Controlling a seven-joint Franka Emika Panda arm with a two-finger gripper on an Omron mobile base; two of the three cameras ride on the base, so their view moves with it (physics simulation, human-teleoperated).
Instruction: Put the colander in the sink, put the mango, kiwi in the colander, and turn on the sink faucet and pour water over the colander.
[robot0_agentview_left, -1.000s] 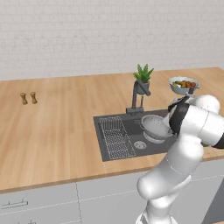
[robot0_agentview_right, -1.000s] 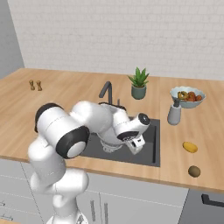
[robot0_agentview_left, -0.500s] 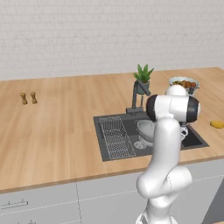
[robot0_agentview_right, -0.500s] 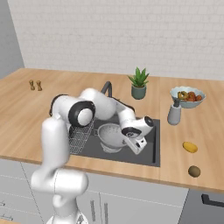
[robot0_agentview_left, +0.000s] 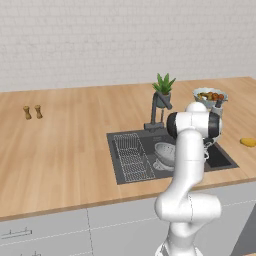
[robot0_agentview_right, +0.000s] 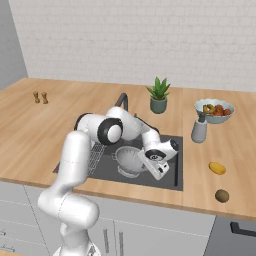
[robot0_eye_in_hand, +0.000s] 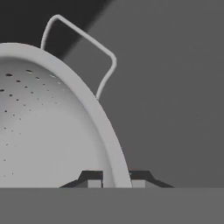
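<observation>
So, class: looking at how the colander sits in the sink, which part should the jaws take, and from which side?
Take the thin rim of the colander, coming from above with one jaw inside the bowl and one outside. The wall is too wide and rounded to span, but the rim is a narrow upright edge. The gripper is shut on it this way in the sink, just beside the wire loop handle.

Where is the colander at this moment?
The colander is inside the sink, to the right of the wire rack and in front of the faucet. The gripper is closed on its rim.
</observation>
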